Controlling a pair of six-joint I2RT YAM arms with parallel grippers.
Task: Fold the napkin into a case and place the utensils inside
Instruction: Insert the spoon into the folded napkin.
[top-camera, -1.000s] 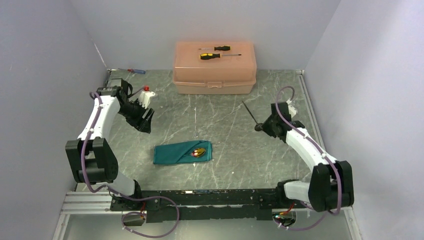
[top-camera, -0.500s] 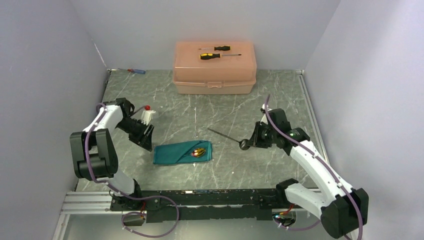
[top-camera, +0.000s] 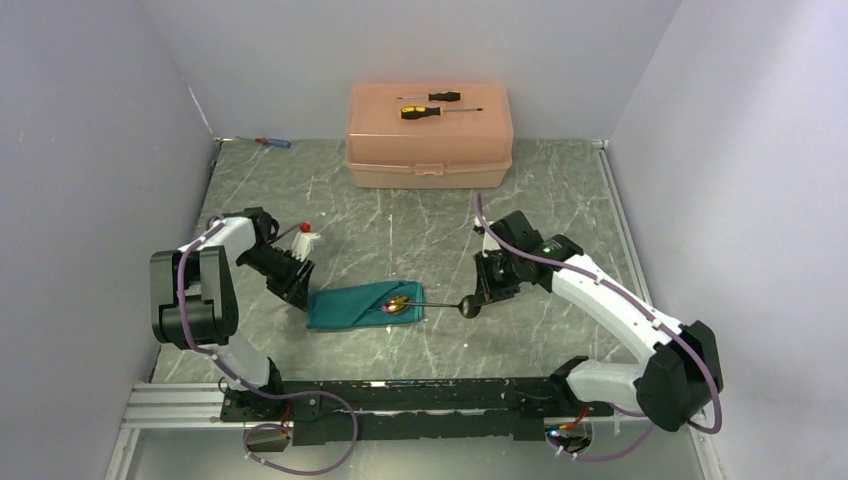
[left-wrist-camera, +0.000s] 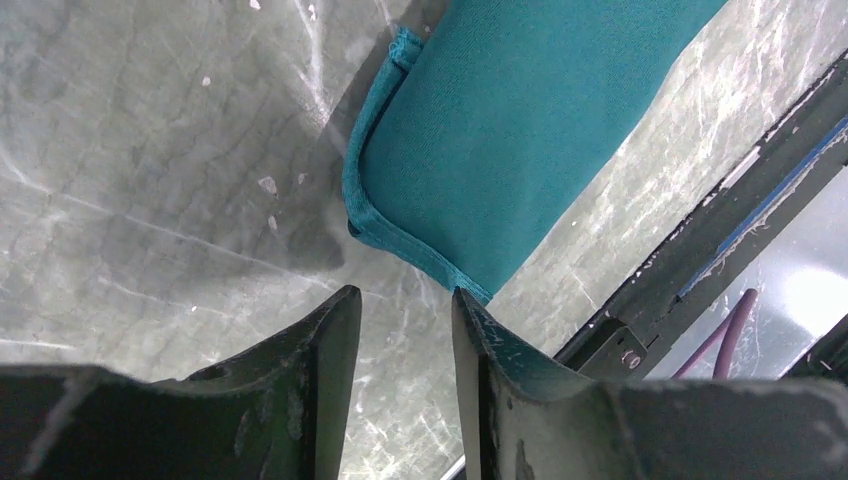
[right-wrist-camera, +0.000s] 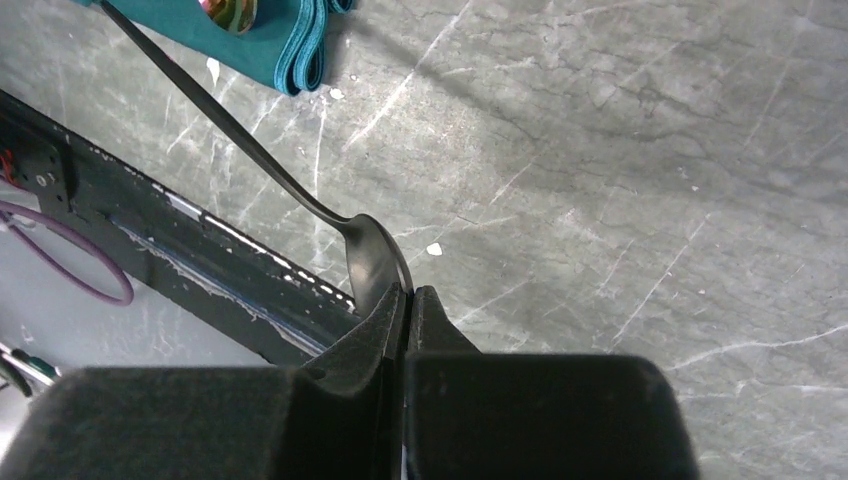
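The teal case (top-camera: 362, 306) lies flat in the middle of the tabletop (top-camera: 420, 225). The shiny bowl of a spoon (top-camera: 398, 304) shows at its right end. The right hand (top-camera: 478, 296) is clamped on the bowl of the black spoon (top-camera: 440, 303), whose handle points left at the case. The left hand (top-camera: 297, 292) sits by the case's left end, fingers a little apart.
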